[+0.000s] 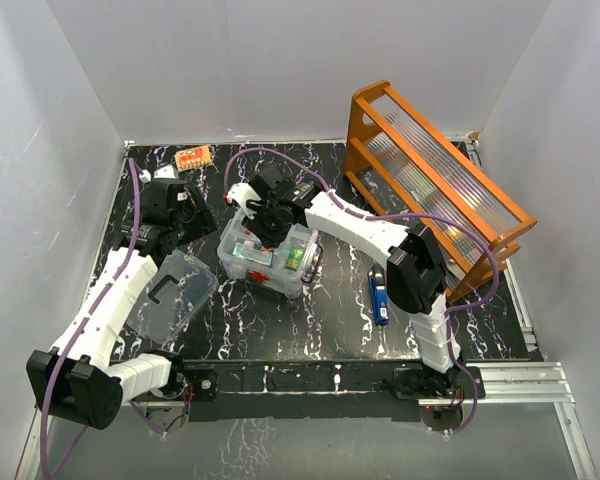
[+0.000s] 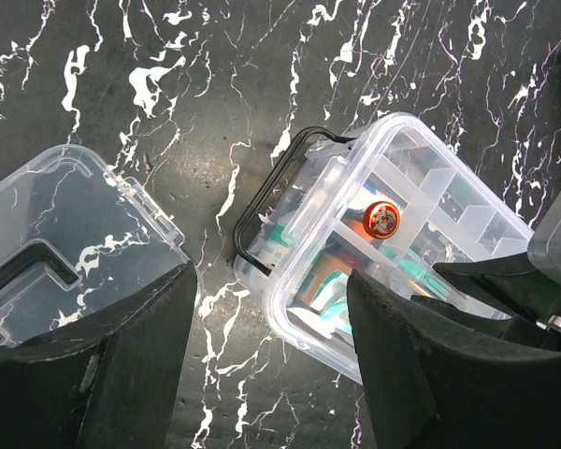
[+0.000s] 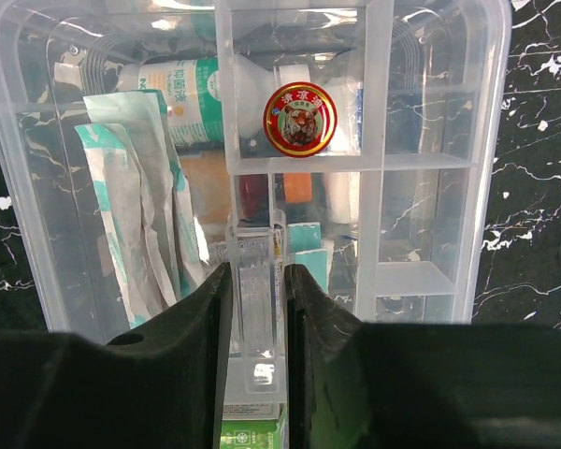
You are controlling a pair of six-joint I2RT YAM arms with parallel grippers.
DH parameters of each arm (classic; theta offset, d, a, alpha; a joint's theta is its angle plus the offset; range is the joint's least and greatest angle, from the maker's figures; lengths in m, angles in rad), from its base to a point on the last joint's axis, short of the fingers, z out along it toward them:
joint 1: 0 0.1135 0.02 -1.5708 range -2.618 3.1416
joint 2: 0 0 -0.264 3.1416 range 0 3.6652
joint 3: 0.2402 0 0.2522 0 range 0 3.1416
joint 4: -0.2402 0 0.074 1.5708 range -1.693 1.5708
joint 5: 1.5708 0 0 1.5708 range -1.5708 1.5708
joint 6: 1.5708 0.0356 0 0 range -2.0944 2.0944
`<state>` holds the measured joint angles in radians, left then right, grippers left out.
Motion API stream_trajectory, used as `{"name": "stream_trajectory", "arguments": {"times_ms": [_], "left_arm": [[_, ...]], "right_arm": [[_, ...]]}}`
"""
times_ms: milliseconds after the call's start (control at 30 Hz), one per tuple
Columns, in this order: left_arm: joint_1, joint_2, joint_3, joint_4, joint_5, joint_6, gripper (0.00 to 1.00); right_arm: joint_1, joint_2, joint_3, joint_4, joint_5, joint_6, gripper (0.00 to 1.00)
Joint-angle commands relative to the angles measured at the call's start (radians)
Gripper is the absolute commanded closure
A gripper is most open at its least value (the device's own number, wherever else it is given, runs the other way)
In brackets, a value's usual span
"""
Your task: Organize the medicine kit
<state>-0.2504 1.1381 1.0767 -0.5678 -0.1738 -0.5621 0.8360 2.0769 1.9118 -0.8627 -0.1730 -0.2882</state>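
Observation:
The medicine kit (image 1: 265, 262), a clear box with a red cross on its front, stands open at mid-table. Its clear lid (image 1: 175, 290) with a dark handle lies to its left. My right gripper (image 3: 258, 273) reaches down into the kit and is shut on the upright clear handle (image 3: 259, 327) of the compartment tray (image 3: 374, 164). A round red tin (image 3: 300, 119) sits in one tray cell, and teal-and-white packets (image 3: 140, 215) fill the left side. My left gripper (image 2: 271, 365) hovers open above the table between the lid (image 2: 56, 234) and the kit (image 2: 393, 234), holding nothing.
A large orange wooden rack (image 1: 435, 185) with ribbed clear panels leans at the back right. A blue item (image 1: 379, 297) lies right of the kit. An orange blister pack (image 1: 193, 157) rests at the back left. A green box (image 3: 252, 435) shows in the kit.

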Motion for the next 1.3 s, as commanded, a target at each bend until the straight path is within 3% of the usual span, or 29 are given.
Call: {"name": "stream_trajectory", "arguments": {"times_ms": [0,100,500,800,1033,1267], "left_arm": [[0.008,-0.002,-0.011,0.011,0.038,-0.004,0.36],[0.009,0.0,-0.014,0.013,0.048,-0.004,0.36],[0.019,0.035,-0.039,0.036,0.131,-0.004,0.36],[0.031,0.09,-0.042,0.037,0.206,0.02,0.36],[0.038,0.131,-0.044,0.037,0.241,0.039,0.43],[0.043,0.166,-0.058,0.048,0.274,0.044,0.46]], "right_arm": [[-0.002,-0.031,-0.011,0.044,0.041,0.034,0.8],[-0.003,-0.045,-0.004,0.054,0.052,0.073,0.69],[-0.018,-0.211,-0.064,0.14,0.086,0.235,0.45],[-0.037,-0.426,-0.308,0.19,0.373,0.503,0.33],[-0.038,-0.633,-0.603,0.255,0.187,0.584,0.26],[-0.012,-0.661,-0.727,0.265,0.009,0.604,0.26]]}}
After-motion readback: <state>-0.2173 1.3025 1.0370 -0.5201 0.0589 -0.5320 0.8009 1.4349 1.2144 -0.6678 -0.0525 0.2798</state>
